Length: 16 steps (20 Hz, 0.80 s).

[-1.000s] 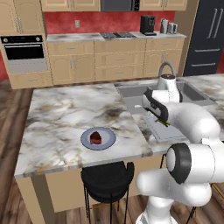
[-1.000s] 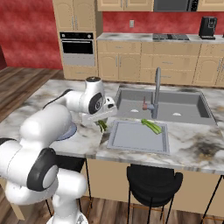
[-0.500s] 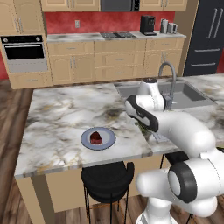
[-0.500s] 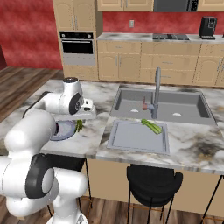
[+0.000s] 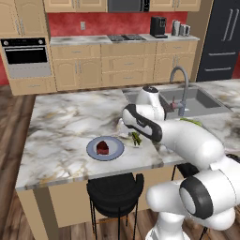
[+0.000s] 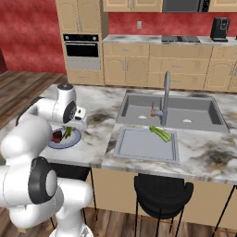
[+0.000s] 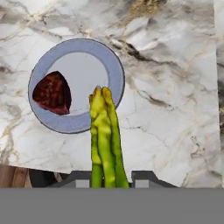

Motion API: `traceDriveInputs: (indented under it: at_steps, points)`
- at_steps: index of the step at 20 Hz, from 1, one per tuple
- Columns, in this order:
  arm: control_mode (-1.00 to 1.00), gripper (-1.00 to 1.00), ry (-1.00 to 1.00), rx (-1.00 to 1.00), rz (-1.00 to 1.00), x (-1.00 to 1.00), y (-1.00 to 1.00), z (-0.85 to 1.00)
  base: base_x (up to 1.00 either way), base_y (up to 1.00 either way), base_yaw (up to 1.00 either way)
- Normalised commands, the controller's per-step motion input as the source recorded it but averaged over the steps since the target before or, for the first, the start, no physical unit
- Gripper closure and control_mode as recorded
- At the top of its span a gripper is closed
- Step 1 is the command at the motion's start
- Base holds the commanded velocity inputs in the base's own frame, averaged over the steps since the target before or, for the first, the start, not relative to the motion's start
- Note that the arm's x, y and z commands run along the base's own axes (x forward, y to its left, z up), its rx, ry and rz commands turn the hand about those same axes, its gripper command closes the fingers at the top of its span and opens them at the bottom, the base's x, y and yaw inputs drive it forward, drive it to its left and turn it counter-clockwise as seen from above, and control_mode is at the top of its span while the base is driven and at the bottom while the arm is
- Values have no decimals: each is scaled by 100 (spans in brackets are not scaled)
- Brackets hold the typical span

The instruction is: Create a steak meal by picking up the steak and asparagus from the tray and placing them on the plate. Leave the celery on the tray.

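The round blue-grey plate (image 7: pixel 114 65) lies on the marble counter with the dark red steak (image 7: pixel 52 92) on its left half. My gripper (image 7: pixel 110 177) is shut on the asparagus (image 7: pixel 104 135), whose tips hang over the plate's right rim. From the sides, the gripper (image 5: pixel 132 131) holds the asparagus (image 5: pixel 136 138) just right of the plate (image 5: pixel 115 149) and steak (image 5: pixel 102 148). In the right base view the asparagus (image 6: pixel 67 133) hangs over the plate (image 6: pixel 70 142). The grey tray (image 6: pixel 139 146) carries the pale celery (image 6: pixel 160 134) at its far right corner.
A grey sink basin (image 6: pixel 185 111) with a tall faucet (image 6: pixel 165 99) lies behind the tray. A black stool (image 5: pixel 115 192) stands below the counter's front edge near the plate, and another stool (image 6: pixel 162 194) stands under the tray.
The arm has swung left from the tray to the plate, carrying the asparagus with it. The steak, plate and celery have stayed put.
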Motion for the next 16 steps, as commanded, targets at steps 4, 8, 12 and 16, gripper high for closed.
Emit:
traceDriveInputs:
  at_steps: [4,8,12,16]
  points:
    - [-100,100,10,6,1,22,40,-27,0,0,0]
    - [-100,100,13,0,3,37,40,-27,0,0,0]
    - [-100,100,9,0,1,39,29,-20,0,0,0]
    - [-100,100,6,0,2,37,11,-29,0,0,0]
